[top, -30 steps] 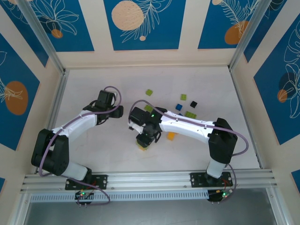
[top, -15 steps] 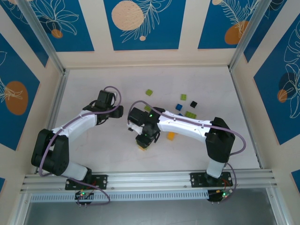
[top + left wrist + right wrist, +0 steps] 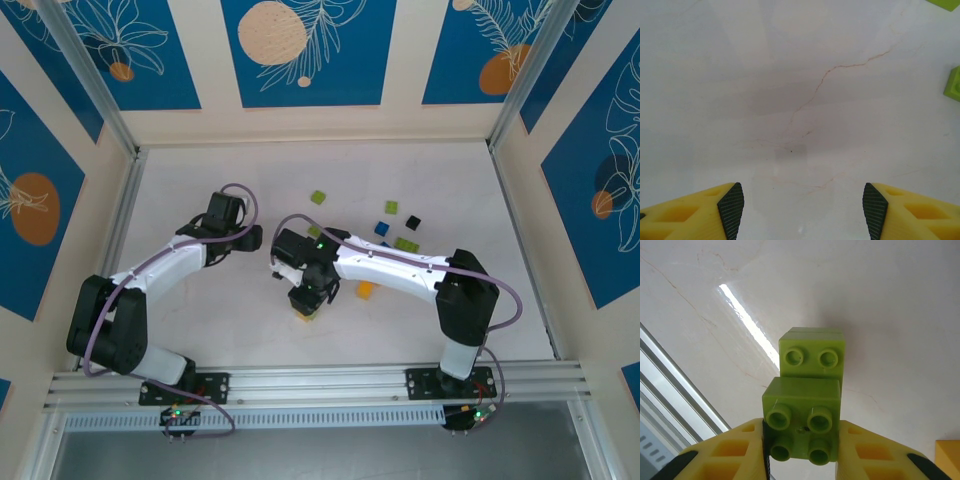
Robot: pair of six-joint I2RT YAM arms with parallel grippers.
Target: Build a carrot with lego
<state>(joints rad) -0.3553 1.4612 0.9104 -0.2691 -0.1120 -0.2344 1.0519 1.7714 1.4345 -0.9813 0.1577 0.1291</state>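
My right gripper is shut on a lime green 2x2 lego brick, studs towards the camera. That brick sits directly over a second lime brick well above the white table; whether they are pressed together I cannot tell. In the top view the right gripper is above the table's middle front. An orange brick lies just right of it. My left gripper is open over bare table, with nothing between its fingers, and stands left of centre.
Loose lego lies behind the right arm: lime bricks, a blue one and a black one. A lime brick shows at the left wrist view's right edge. The aluminium rail runs along the front.
The right gripper has barely moved with its lime brick. The left arm has not moved.
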